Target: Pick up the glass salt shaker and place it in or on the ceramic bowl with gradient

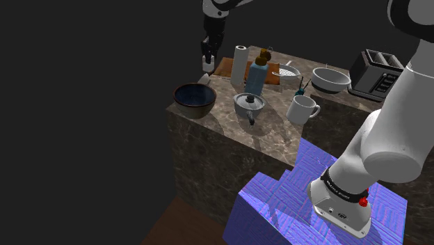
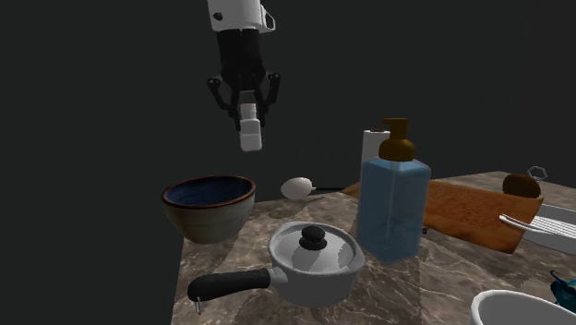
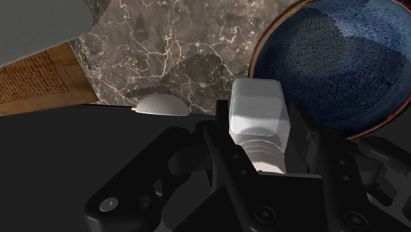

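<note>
My gripper [image 2: 246, 116] is shut on a small pale salt shaker [image 2: 249, 135], which hangs in the air above the stone counter's far corner. In the shoulder view the gripper [image 1: 207, 60] holds the shaker [image 1: 206, 65] just behind and above the bowl [image 1: 194, 99]. That bowl [image 2: 209, 207] is brown outside with a dark blue inside and stands below the shaker, a little toward the second exterior view's left. From the wrist, the shaker [image 3: 259, 118] sits clasped between the fingers [image 3: 224, 148], with the bowl [image 3: 336, 62] beside it rather than directly under it.
A lidded saucepan [image 2: 309, 261], a blue soap dispenser [image 2: 394, 202], a wooden cutting board [image 2: 471, 212] and a white egg-shaped object [image 2: 296, 187] share the counter [image 1: 215, 129]. A mug [image 1: 302, 109], white bowl [image 1: 330, 79], paper roll [image 1: 239, 64] and toaster [image 1: 375, 74] stand farther along.
</note>
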